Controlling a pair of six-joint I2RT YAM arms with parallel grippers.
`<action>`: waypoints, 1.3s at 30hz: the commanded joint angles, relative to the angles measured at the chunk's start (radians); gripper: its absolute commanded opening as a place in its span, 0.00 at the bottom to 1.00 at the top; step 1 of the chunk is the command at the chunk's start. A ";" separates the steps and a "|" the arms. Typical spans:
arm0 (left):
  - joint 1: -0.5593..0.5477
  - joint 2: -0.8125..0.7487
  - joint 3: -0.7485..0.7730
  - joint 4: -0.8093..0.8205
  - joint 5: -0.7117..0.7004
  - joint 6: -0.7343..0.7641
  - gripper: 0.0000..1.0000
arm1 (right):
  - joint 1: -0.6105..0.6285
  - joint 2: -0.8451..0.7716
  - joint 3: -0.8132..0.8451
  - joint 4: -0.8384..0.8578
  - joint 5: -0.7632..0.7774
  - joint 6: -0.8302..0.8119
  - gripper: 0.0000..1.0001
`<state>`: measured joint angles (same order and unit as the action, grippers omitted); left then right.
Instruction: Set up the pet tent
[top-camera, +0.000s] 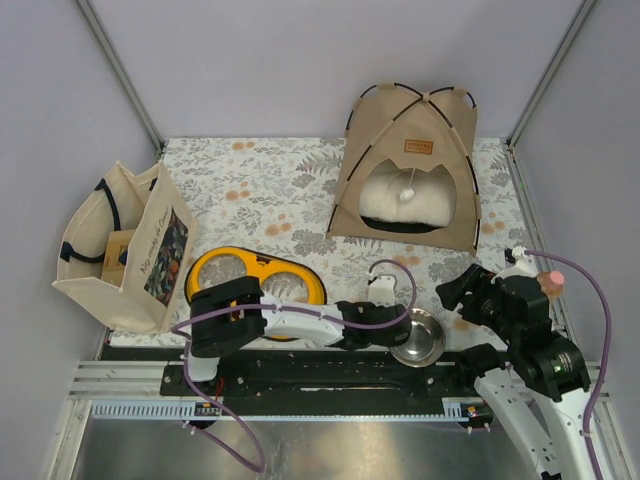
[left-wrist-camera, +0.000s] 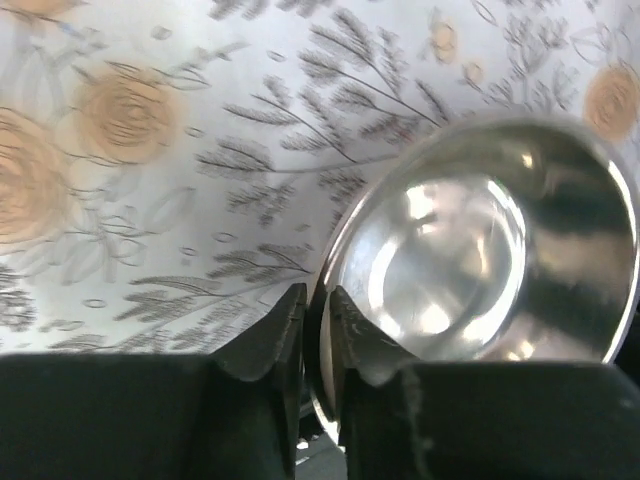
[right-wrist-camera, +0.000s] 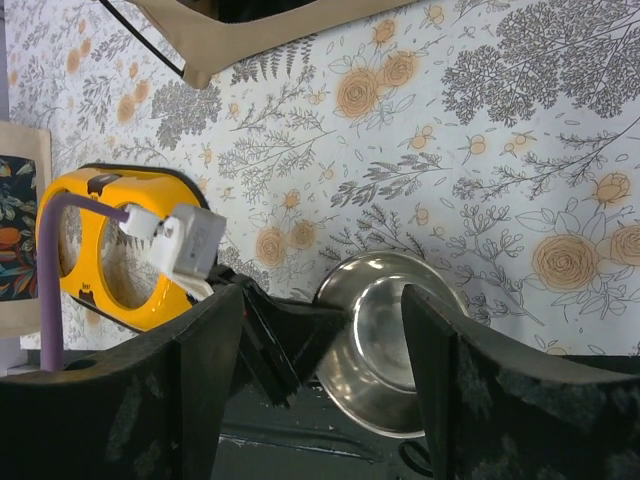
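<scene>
Left gripper (left-wrist-camera: 318, 310) jaws clamp the rim of the steel bowl (left-wrist-camera: 480, 260) at its 9 o'clock; right gripper (right-wrist-camera: 322, 300) jaws released, near it. Pet tent (top-camera: 405, 165) stands well apart, 1 o'clock.

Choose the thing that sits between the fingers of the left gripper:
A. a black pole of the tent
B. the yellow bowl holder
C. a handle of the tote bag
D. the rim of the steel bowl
D: in the left wrist view the left gripper has one finger on each side of the rim of the steel bowl, pinching it.
</scene>
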<state>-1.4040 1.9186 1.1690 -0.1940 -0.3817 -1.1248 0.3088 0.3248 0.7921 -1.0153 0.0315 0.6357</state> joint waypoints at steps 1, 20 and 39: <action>0.051 -0.082 -0.048 -0.047 -0.046 0.006 0.09 | 0.007 0.000 -0.014 0.020 -0.027 0.013 0.73; 0.345 -0.542 -0.285 -0.025 0.089 0.232 0.00 | 0.010 0.198 -0.297 0.493 -0.360 0.084 0.79; 0.502 -0.773 -0.448 0.119 0.320 0.281 0.00 | 0.010 0.388 -0.369 0.931 -0.620 0.196 0.55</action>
<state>-0.9112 1.1919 0.7261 -0.1783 -0.1150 -0.8555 0.3130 0.7059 0.4335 -0.1772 -0.5270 0.8169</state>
